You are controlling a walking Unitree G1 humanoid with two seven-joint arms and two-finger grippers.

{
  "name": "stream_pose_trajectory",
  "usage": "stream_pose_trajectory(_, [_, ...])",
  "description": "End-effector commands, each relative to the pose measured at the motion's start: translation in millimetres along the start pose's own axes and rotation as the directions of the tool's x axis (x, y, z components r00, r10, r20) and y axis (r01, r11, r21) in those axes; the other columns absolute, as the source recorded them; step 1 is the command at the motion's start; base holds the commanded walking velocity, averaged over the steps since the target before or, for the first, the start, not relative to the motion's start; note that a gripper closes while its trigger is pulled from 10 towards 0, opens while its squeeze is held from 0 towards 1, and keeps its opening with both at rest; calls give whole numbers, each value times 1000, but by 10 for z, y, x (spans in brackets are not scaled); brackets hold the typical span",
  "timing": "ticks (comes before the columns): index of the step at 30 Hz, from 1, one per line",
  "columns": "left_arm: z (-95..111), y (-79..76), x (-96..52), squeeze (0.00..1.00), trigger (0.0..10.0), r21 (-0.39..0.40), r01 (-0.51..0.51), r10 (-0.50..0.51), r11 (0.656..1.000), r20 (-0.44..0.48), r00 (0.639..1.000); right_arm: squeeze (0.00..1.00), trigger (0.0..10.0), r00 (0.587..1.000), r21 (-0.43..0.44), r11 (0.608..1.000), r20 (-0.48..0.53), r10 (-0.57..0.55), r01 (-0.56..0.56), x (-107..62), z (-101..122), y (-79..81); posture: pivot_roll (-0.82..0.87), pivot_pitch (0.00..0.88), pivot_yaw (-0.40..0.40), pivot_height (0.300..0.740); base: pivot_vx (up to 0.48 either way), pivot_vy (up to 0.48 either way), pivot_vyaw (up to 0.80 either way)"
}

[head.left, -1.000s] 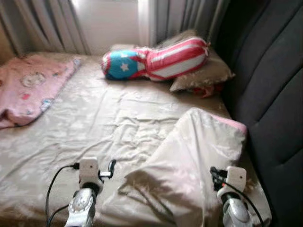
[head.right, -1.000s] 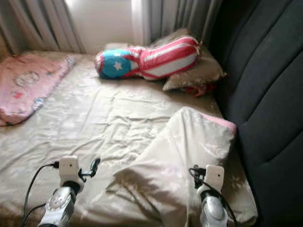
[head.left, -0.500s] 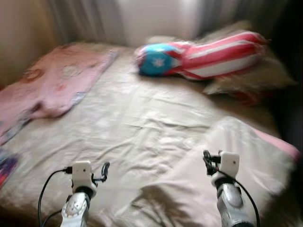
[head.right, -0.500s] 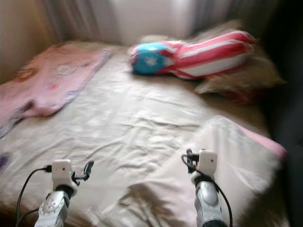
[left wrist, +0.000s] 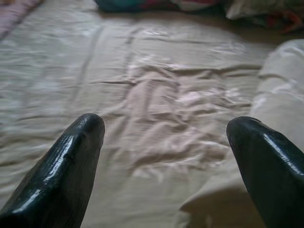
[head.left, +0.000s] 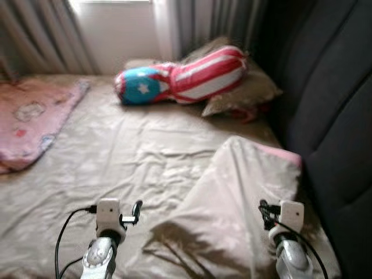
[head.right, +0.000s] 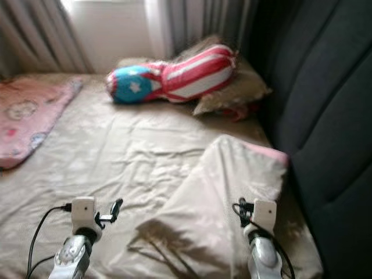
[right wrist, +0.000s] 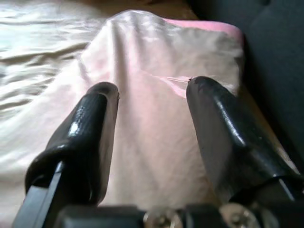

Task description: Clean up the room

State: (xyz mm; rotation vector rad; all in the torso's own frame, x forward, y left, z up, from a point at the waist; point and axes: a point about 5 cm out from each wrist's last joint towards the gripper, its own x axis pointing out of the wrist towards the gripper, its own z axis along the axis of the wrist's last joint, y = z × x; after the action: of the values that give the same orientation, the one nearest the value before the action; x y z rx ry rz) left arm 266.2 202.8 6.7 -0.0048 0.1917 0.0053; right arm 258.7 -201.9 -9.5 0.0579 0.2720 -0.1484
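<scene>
We hover over the unmade bed point(head.left: 116, 157), left gripper point(left wrist: 166, 137) and right gripper point(right wrist: 152, 114) both spread and empty. The rumpled cover point(head.left: 232, 203) lies bunched beside the dark headboard point(head.left: 331, 116); seizing its edge seems next.

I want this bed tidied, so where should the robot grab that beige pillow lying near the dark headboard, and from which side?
Probably at the near corner of the beige pillow, where it rises off the sheet and casts a shadow underneath, coming from the robot's own side. The right tool is open and already points along the pillow's top. Its far edge sits against the headboard, leaving little room there.
</scene>
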Motion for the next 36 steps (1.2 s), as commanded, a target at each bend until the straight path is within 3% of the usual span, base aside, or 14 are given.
stream_pose_trajectory(1, [36, -13, 32, 0, 10000, -4, -1, 1, 1000, 4, 1000, 0, 10000, 1000, 11, 1000, -15, -13, 13, -11, -24, -40, -119, 0, -33, 740, 0, 0, 0])
stream_pose_trajectory(24, [13, 8, 9, 0, 10000, -15, -12, 12, 1000, -2, 1000, 0, 10000, 997, 4, 999, -66, 44, -43, -5, -70, 13, -112, 0, -39, 740, 0, 0, 0])
stream_pose_trajectory(29, [10, 16, 0, 0, 10000, -14, -13, 13, 1000, -2, 1000, 0, 10000, 998, -2, 999, -54, 39, -39, -20, -75, 19, -112, 0, -36, 701, 0, 0, 0])
stream_pose_trajectory(36, [10, 31, -10, 0, 10000, -10, -13, 13, 1000, -1, 1000, 0, 10000, 997, 13, 1000, -68, 26, -26, -41, -108, -2, -112, 0, -32, 701, 0, 0, 0])
